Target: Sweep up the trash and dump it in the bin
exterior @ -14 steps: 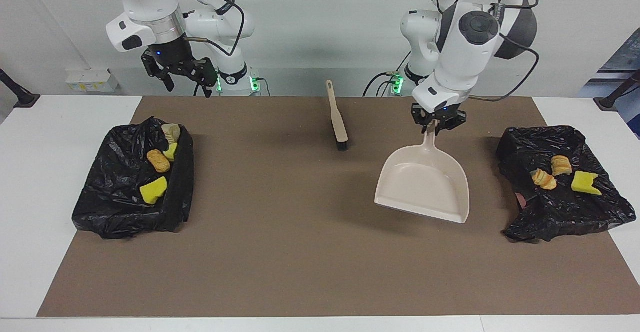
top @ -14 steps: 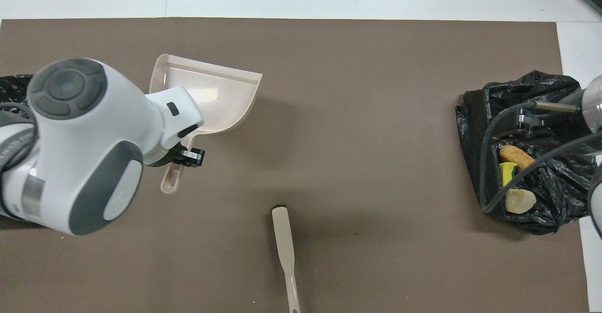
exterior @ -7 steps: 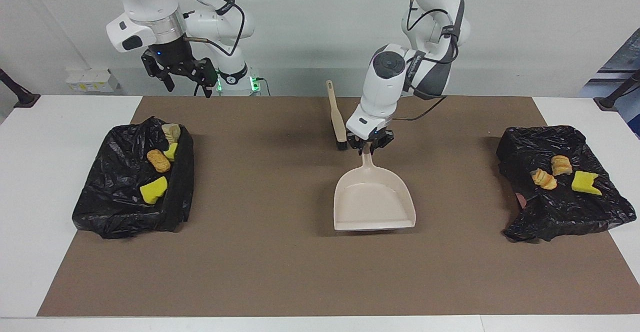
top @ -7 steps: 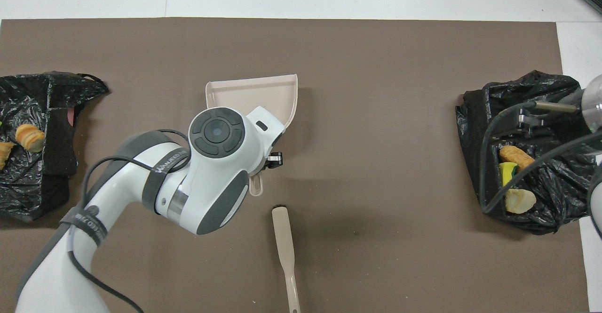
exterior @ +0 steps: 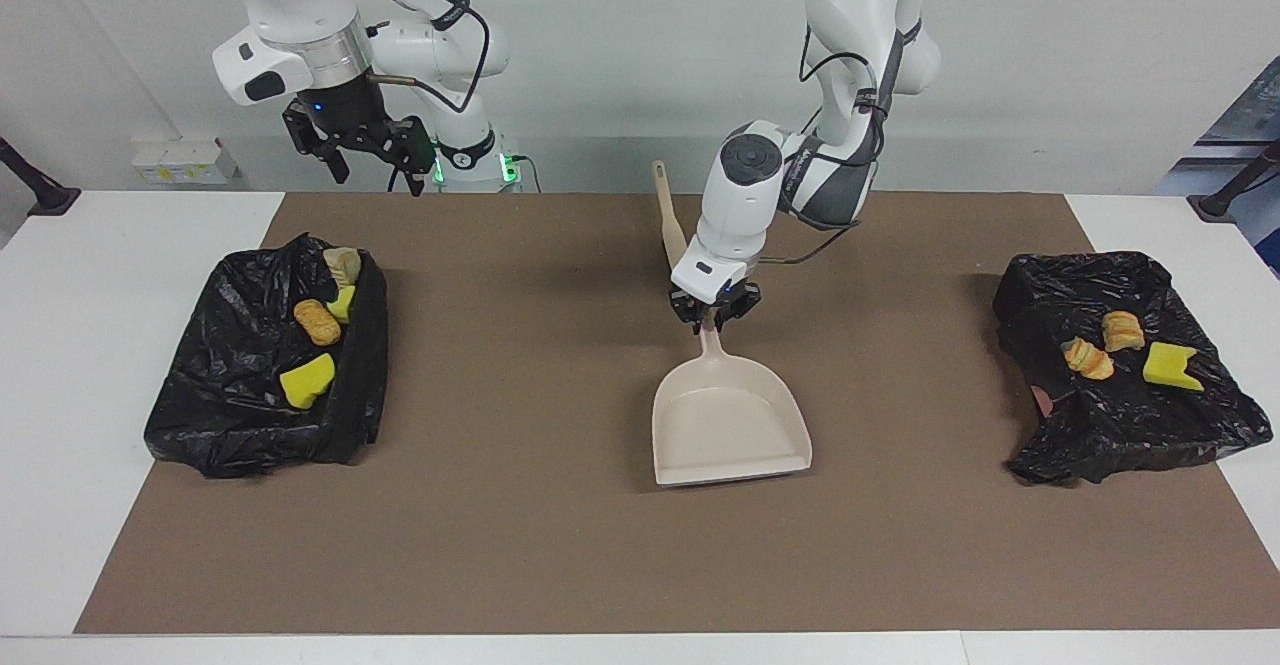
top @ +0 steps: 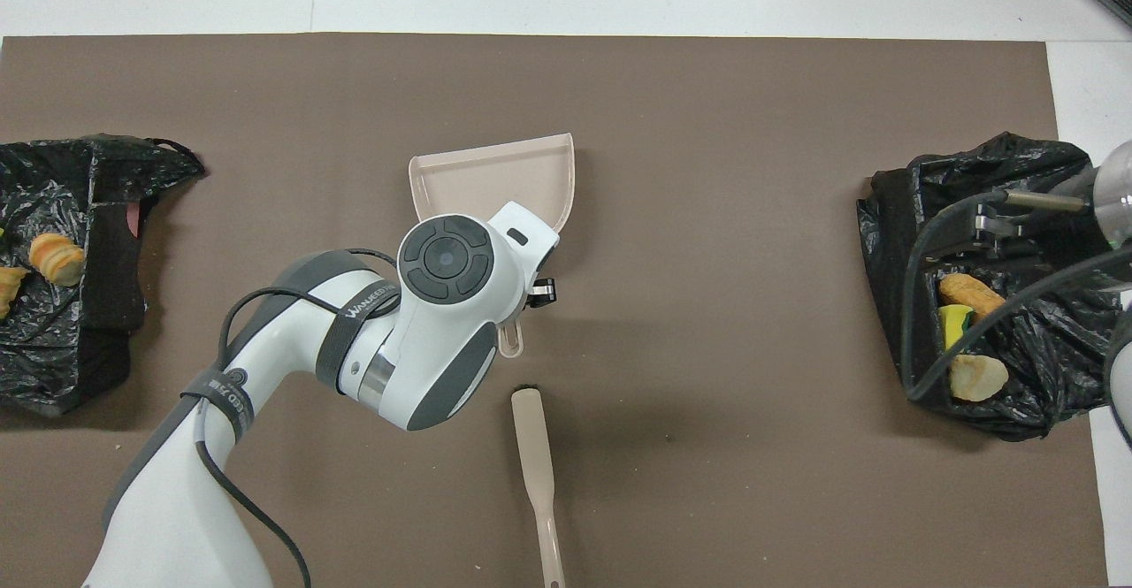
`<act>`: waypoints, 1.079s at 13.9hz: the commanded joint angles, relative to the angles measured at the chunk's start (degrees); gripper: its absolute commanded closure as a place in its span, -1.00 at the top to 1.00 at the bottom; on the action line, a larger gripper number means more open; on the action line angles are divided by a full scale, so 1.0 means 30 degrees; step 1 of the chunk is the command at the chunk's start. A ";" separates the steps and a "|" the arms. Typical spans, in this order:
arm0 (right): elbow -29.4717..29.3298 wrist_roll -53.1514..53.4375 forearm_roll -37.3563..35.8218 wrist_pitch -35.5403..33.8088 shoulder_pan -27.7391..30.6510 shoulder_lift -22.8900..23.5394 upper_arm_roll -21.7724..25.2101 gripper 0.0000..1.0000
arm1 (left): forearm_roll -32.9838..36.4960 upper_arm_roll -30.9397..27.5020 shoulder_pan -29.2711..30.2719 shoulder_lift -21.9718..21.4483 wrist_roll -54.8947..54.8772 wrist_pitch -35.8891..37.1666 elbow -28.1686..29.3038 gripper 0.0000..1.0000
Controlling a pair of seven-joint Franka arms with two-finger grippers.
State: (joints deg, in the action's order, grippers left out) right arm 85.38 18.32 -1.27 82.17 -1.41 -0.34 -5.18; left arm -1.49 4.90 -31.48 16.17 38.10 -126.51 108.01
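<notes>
My left gripper [exterior: 713, 313] is shut on the handle of the empty beige dustpan [exterior: 728, 430], which lies low at the middle of the mat. In the overhead view the wrist covers that grip, and the dustpan [top: 495, 177] shows past it. The trash lies in two black-bagged bins. The bin [exterior: 230, 425] at the right arm's end holds a yellow sponge chunk [exterior: 306, 381], an orange-brown lump [exterior: 317, 322] and a pale lump [exterior: 342, 264]. The bin [exterior: 1120, 435] at the left arm's end holds a yellow chunk [exterior: 1170, 366] and two lumps [exterior: 1088, 358]. My right gripper [exterior: 370, 150] waits open, raised over its bin [top: 1044, 172].
The beige brush [exterior: 672, 230] with black bristles lies on the brown mat [exterior: 500, 545], nearer to the robots than the dustpan, its bristle end hidden by my left arm. From overhead the brush [top: 535, 455] is plain. White table [exterior: 100, 345] borders the mat.
My left arm has carried the dustpan from beside the bin at its end of the table to the middle of the mat and lowered it. The right arm has not moved.
</notes>
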 commanded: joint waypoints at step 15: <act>-0.0246 -0.0569 -0.0016 0.0031 0.0000 0.0142 0.0086 1.00 | -0.0353 -0.0638 0.5420 -0.1958 -0.7008 0.5372 -0.3895 1.00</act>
State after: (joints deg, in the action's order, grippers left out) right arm 85.38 18.32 -1.27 82.17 -1.38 -0.32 -5.13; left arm -1.49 2.52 -18.83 12.00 21.66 -112.82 97.29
